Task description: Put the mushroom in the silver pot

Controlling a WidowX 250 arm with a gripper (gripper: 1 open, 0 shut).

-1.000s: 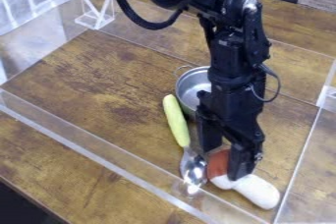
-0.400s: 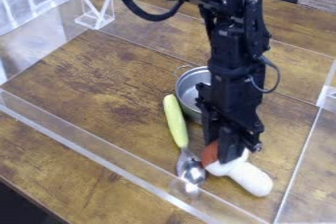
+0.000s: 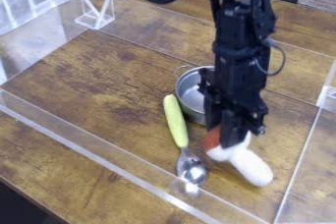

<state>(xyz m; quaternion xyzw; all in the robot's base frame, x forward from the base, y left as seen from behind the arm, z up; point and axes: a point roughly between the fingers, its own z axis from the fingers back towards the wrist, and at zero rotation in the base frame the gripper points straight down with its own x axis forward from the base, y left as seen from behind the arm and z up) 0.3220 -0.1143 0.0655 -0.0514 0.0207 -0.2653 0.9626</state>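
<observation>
Gripper (image 3: 226, 140) points straight down, lower right of centre, fingers closed tight on the mushroom (image 3: 242, 160) at its reddish-brown cap end. White stem juts out below and right of the fingertips, toward the lower right corner. Silver pot (image 3: 195, 88) sits just behind the gripper, partly hidden. Spoon with a yellow-green handle lies left of the mushroom.

You see a counter (image 3: 92, 81) of brown wood planks, grainy and matt. Clear glossy plastic walls (image 3: 79, 135) edge it. The silver pot (image 3: 195, 88) is shiny metal, and so is the bowl of the spoon (image 3: 192, 172) in front of the pot. Left of the pot, the spoon's yellow-green handle (image 3: 175, 120) looks like smooth plastic. The mushroom (image 3: 241, 161) has a matt white stem. The end effector (image 3: 234, 136) is matt black.
</observation>
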